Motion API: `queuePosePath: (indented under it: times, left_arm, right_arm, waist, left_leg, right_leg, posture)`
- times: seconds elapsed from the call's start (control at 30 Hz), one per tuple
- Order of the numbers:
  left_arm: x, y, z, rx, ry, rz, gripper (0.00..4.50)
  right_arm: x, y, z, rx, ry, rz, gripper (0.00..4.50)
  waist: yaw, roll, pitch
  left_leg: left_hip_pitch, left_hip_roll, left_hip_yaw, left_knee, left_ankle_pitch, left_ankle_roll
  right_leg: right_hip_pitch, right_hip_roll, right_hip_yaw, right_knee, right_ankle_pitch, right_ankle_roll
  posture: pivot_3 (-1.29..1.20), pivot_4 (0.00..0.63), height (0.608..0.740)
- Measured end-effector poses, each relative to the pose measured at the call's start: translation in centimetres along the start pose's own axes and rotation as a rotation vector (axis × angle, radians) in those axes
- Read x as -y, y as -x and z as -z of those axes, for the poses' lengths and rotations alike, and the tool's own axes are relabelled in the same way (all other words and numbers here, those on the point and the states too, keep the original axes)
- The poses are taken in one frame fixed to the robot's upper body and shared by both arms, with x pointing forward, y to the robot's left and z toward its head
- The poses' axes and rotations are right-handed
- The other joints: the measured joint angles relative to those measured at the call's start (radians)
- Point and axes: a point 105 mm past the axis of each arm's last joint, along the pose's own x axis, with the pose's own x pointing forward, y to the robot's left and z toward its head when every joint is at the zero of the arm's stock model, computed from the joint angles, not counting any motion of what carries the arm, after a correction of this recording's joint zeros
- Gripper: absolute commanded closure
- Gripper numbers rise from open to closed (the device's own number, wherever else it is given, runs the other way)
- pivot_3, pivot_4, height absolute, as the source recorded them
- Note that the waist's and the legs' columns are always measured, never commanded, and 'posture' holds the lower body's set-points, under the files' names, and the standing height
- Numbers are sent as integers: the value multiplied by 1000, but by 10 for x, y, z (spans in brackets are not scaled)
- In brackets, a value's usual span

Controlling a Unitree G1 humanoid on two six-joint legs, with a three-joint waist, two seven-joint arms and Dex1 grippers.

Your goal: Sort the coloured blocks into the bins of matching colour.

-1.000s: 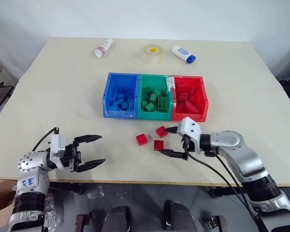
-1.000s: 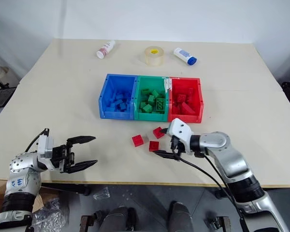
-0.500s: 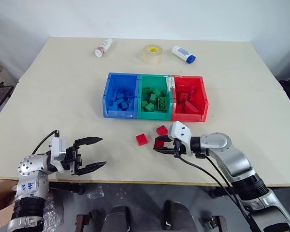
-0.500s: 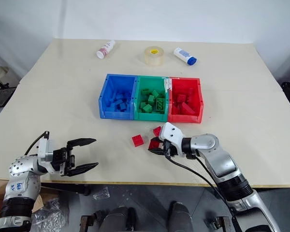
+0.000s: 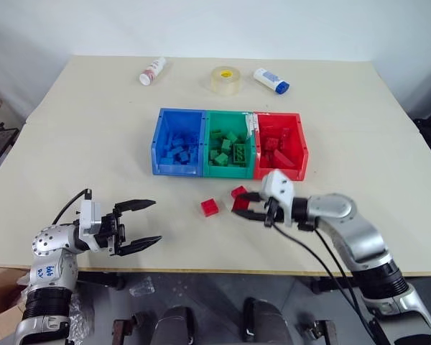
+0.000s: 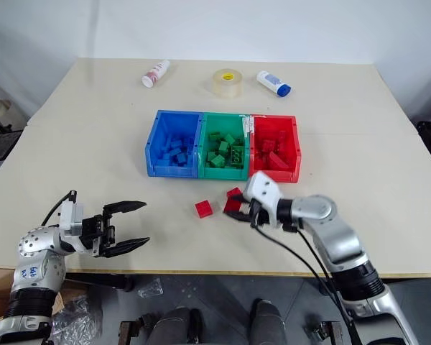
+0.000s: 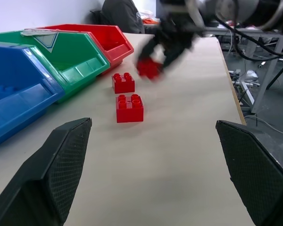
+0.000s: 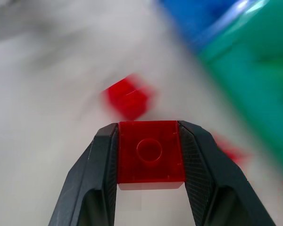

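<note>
Altogether three red blocks (image 5: 210, 207) outside.

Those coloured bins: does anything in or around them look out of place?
Nothing looks missorted inside the bins. Two red blocks lie loose on the table in front, and the right gripper holds a third.

The table (image 5: 93, 129) is pale beige. The three bins are blue (image 5: 178, 142), green (image 5: 228, 144) and red (image 5: 280, 146), each filled with blocks of its own colour. Three red blocks are outside: one (image 5: 210, 207) alone, one (image 5: 238, 192) near the red bin, one (image 8: 151, 154) between black fingers (image 8: 99, 174) (their pads have a fine mesh pattern). The tape roll (image 5: 225, 80) is clear yellowish. One white bottle (image 5: 271, 80) has a blue cap, the other (image 5: 152, 70) red print.
</note>
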Motion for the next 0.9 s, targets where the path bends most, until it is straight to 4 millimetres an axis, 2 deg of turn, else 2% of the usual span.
queuePosePath:
  times: [0.1,0.23,0.33,0.4,0.5,0.6,0.73,0.8,0.9]
  left_arm:
    - [-2,-1,1,2,9,-1,0]
    - [-5,-4,0,10,-1,8,0]
    - [-7,-7,2,18,9,10,0]
    - [-8,-8,2,19,9,12,0]
    - [-10,-10,0,20,-6,25,0]
    - [-10,-9,4,17,13,22,0]
    - [-10,-11,3,20,8,38,0]
    - [-12,-13,4,22,9,43,0]
    - [-12,-13,6,23,20,39,0]
  right_arm:
    - [46,12,-17,45,27,164,3050]
    - [83,18,-11,24,33,300,1649]
    - [93,19,-3,9,35,346,541]
    - [91,19,-3,15,43,338,13]
    - [79,23,-1,22,52,299,13]
    - [60,36,12,-13,27,245,13]
    - [29,72,26,-70,-27,145,13]
    - [20,88,31,-103,-29,135,13]
    - [2,120,50,-203,-62,108,13]
  waist:
    - [-1,0,0]
    - [-2,0,0]
    - [-3,0,0]
    - [-3,0,0]
    - [-1,0,0]
    - [2,0,0]
    - [6,0,0]
    - [4,0,0]
    - [5,0,0]
  left_leg:
    - [0,0,0,0,0,0]
    - [0,0,1,-1,0,0]
    - [0,0,1,-2,0,0]
    - [0,0,1,-2,0,0]
    - [0,0,1,-2,0,0]
    - [-1,-1,1,-1,0,0]
    - [-1,0,0,-2,0,0]
    - [-1,0,0,-1,0,0]
    - [0,0,0,-1,0,0]
  right_leg:
    - [0,0,0,0,0,0]
    - [0,0,0,-1,0,0]
    - [0,0,0,-1,0,0]
    - [-1,0,0,-1,0,0]
    - [0,0,0,-1,0,0]
    - [0,0,0,-1,0,0]
    - [0,0,0,-2,0,0]
    - [0,0,0,-2,0,0]
    - [1,0,0,-2,0,0]
  posture:
    - [0,150,740]
    - [0,150,740]
    - [0,150,740]
    - [0,150,740]
    - [0,150,740]
    - [0,150,740]
    - [0,150,740]
    - [0,150,740]
    - [0,150,740]
